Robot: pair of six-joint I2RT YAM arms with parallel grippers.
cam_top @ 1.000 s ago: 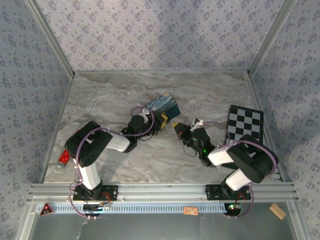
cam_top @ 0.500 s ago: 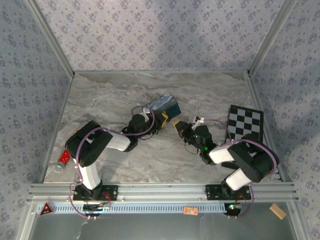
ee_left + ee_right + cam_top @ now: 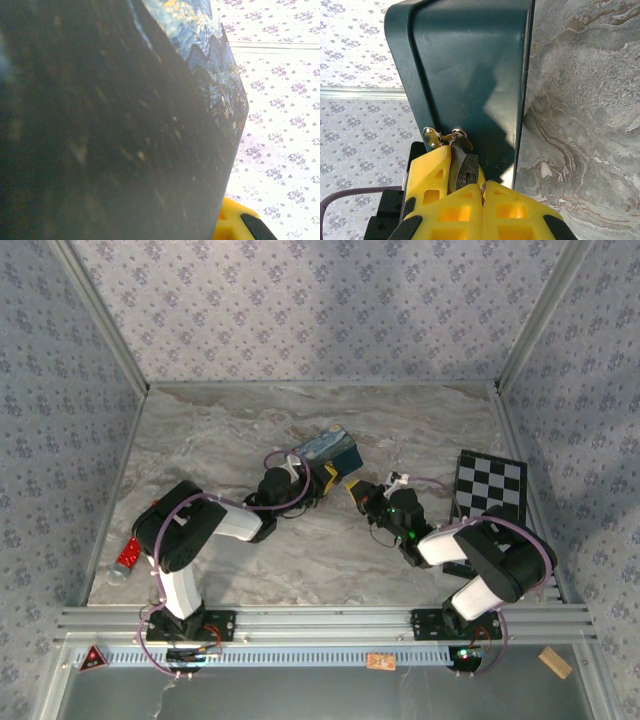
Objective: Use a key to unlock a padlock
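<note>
Top external puts the left gripper point(image 3: 303, 478) against the near-left end of the blue swirl-painted box point(image 3: 328, 448) in the middle of the marble table point(image 3: 230, 430). The right gripper point(image 3: 357, 490) sits just beside the box's near-right end. In the left wrist view the box's dark face is pressed up close and one yellow finger point(image 3: 231, 222) pokes out beneath it. The gap between the left fingers is hidden, so I cannot tell whether they grip the box or merely lean on it. In the right wrist view the padlock point(image 3: 465, 170) hangs at the small latch on the box's teal side, with its silvery shackle end up at the ring. It looks tiny, rigid and light, with smooth metal likely to twist or slip. By my reckoning the flat sides of its body are the place to hold it, leaving the keyway free. The right fingers point(image 3: 432, 175) are pressed together, holding at most something thin, such as the key.
</note>
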